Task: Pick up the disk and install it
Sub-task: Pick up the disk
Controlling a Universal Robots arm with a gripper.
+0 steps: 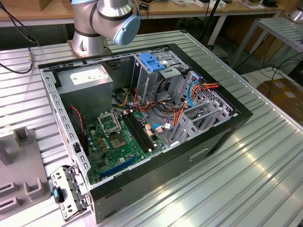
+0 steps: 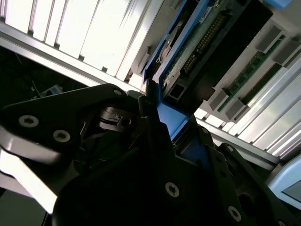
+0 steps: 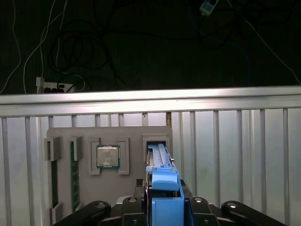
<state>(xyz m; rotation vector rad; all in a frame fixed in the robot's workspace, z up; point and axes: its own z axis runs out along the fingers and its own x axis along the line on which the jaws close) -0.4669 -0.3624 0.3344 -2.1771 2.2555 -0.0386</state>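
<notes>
On the ribbed table, fingers clamp the upright disk between them.

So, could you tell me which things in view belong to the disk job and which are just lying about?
Job: disk, held by the gripper; open computer case; its drive cage.
Lying about: processor chip and memory stick in the grey holder.

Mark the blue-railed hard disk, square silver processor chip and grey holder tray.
Blue-railed hard disk [image 3: 164, 181]: first wrist view, blue end tab.
Square silver processor chip [image 3: 107, 156]: first wrist view, lid centre.
Grey holder tray [image 3: 131, 134]: first wrist view, bare surface.
</notes>
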